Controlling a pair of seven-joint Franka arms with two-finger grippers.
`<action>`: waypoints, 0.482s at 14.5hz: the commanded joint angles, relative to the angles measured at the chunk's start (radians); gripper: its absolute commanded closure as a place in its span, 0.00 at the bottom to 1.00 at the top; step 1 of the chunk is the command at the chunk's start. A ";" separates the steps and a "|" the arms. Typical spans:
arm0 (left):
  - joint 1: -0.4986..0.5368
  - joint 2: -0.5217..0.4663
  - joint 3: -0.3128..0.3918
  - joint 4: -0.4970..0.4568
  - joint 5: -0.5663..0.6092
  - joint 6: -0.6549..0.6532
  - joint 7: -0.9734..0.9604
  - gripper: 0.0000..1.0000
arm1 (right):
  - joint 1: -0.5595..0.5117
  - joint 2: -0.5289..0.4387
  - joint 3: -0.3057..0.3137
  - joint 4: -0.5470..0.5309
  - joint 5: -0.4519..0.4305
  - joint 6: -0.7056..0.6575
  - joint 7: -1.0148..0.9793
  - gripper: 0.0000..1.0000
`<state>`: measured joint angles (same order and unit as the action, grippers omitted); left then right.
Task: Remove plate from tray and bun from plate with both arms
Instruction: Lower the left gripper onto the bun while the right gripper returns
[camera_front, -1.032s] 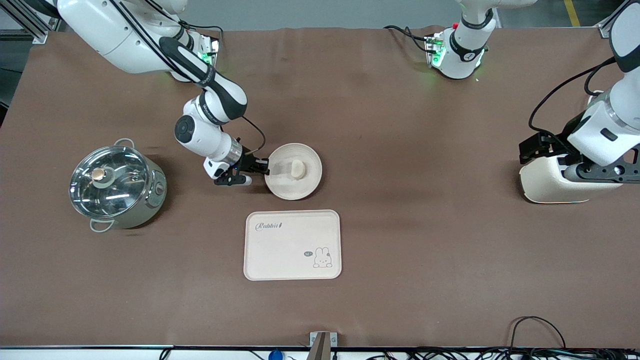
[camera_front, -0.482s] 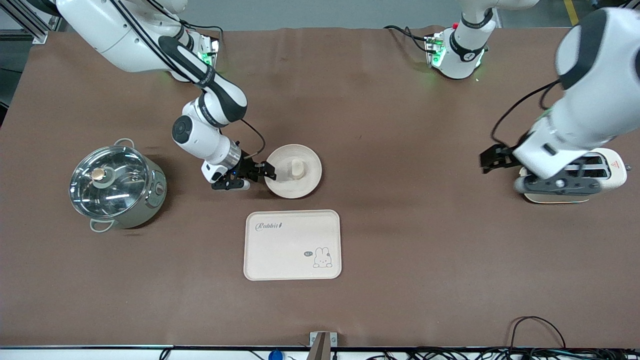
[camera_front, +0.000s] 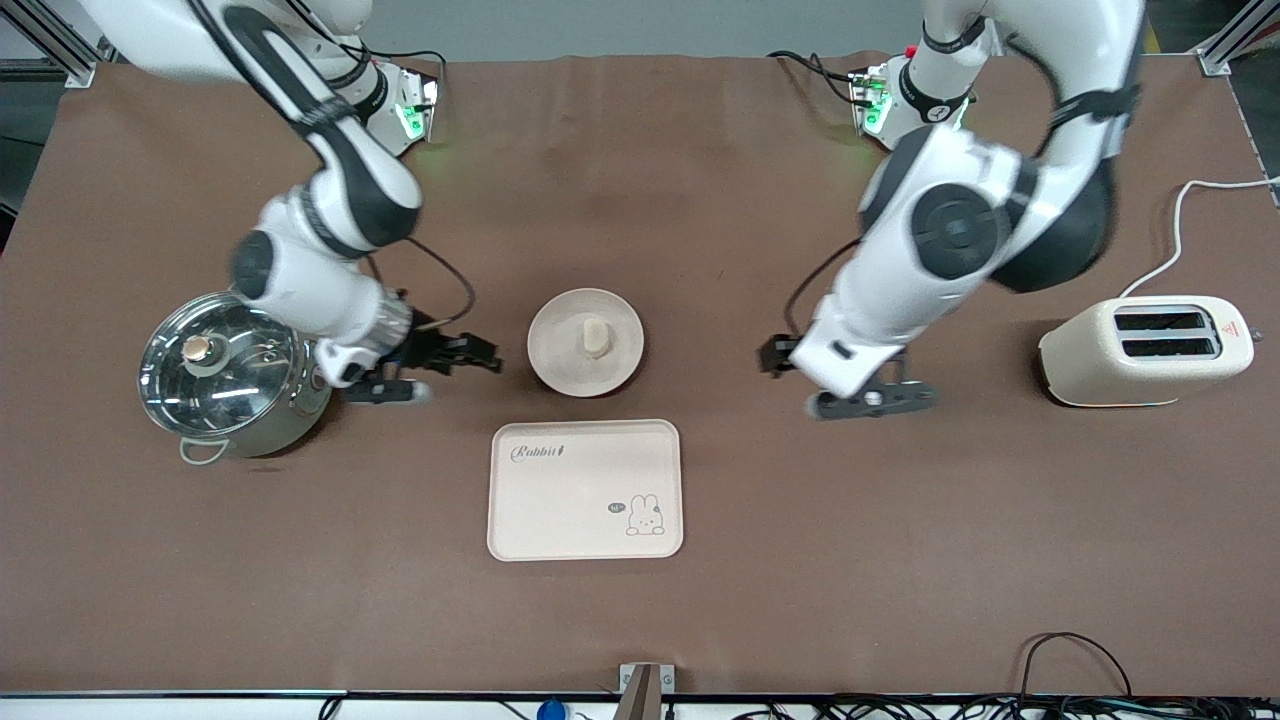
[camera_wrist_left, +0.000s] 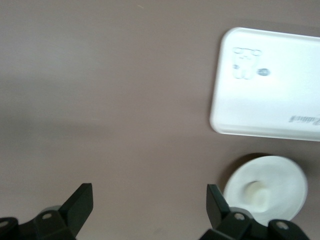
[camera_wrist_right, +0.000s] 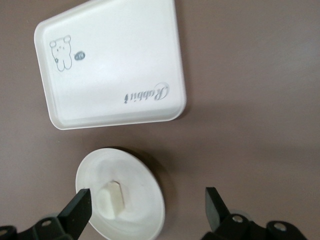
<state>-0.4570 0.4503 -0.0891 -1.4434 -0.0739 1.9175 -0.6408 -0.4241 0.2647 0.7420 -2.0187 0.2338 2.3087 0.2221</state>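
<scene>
A round cream-white shallow plate (camera_front: 585, 342) with a raised rim sits flat on the brown cloth-covered worktop (camera_front: 700, 220), near its middle, and a small pale cream oval bun (camera_front: 595, 338) rests on the plate's centre. On the front camera's clock face, a rectangular cream tray (camera_front: 585, 489) printed with a rabbit drawing lies at six o'clock from the plate, nearer to that camera and not touching it. At nine o'clock from the plate, the right end effector (camera_front: 470, 356) hangs high over bare cloth between the plate and a steel pot with a glass lid (camera_front: 232, 374); its black fingers stand wide apart with nothing between them, and they point toward the plate without touching it. At three o'clock from the plate, the left end effector (camera_front: 775, 355) is over bare worktop, well apart from the plate, its fingers also spread wide and empty. In the left wrist view both spread fingers (camera_wrist_left: 77, 206) show, with the plate and bun just past one of them. A cream two-slot toaster (camera_front: 1145, 352) stands at the left arm's end of the worktop, at three o'clock from that end effector.
</scene>
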 joint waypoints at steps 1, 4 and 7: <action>-0.075 0.082 0.008 0.021 -0.021 0.112 -0.098 0.00 | -0.128 -0.116 0.013 0.086 0.003 -0.214 -0.110 0.00; -0.167 0.168 0.008 0.024 -0.021 0.282 -0.261 0.01 | -0.238 -0.157 0.017 0.280 -0.114 -0.478 -0.156 0.00; -0.250 0.243 0.008 0.038 -0.021 0.389 -0.370 0.09 | -0.260 -0.156 0.017 0.524 -0.212 -0.754 -0.158 0.00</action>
<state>-0.6670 0.6469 -0.0899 -1.4408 -0.0794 2.2670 -0.9598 -0.6688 0.1001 0.7386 -1.6328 0.0868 1.6906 0.0661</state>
